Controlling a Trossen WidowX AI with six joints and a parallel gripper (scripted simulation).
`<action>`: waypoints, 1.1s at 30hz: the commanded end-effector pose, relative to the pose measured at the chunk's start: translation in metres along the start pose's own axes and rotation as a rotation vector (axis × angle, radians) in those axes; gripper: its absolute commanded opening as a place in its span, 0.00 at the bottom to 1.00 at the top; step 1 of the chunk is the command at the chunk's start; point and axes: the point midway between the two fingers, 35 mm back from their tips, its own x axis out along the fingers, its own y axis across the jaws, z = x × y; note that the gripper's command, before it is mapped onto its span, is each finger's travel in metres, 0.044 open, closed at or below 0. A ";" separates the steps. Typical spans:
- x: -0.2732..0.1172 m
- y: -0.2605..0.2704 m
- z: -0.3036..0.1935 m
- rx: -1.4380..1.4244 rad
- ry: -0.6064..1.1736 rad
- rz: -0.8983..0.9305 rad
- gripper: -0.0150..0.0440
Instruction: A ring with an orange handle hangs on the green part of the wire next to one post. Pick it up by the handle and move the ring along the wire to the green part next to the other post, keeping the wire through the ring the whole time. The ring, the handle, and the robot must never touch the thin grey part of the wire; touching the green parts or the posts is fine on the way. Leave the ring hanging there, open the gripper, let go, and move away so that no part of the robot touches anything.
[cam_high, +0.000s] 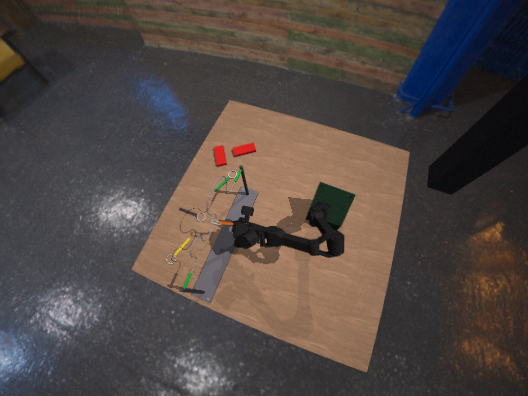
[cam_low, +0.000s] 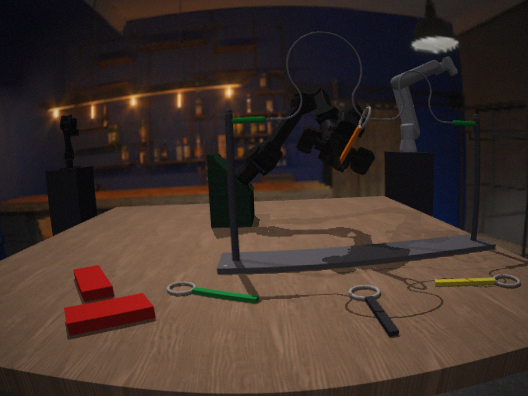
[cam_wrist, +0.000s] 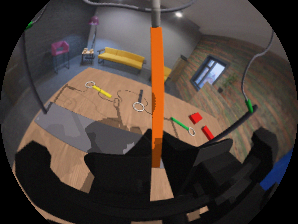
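Gripper (cam_high: 234, 226) (cam_low: 345, 152) (cam_wrist: 153, 131) pinches the orange handle (cam_high: 226, 223) (cam_low: 350, 143) (cam_wrist: 157, 80); ring (cam_low: 367, 119) at the handle's upper end, up at the grey wire (cam_low: 320, 33) (cam_wrist: 245, 80), between the two posts, beside the foot of the big loop in the exterior view; can't tell whether ring and wire touch; handle tilted in that view; green-handled (cam_high: 223, 183) (cam_low: 225, 295) (cam_wrist: 181, 124), black-handled (cam_high: 189, 213) (cam_low: 382, 316) (cam_wrist: 141, 96) and yellow-handled (cam_high: 182, 247) (cam_low: 465, 282) (cam_wrist: 102, 91) rings lie on the table (cam_high: 350, 300) (cam_low: 175, 360) (cam_wrist: 75, 82); two red blocks (cam_high: 244, 149) (cam_low: 110, 315) (cam_wrist: 195, 118) near the green-handled one.
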 end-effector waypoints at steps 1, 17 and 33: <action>-0.002 -0.013 0.001 -0.070 0.006 -0.046 0.00; -0.017 -0.067 0.015 -0.415 0.050 -0.239 0.00; -0.040 -0.109 0.047 -0.764 0.095 -0.433 0.00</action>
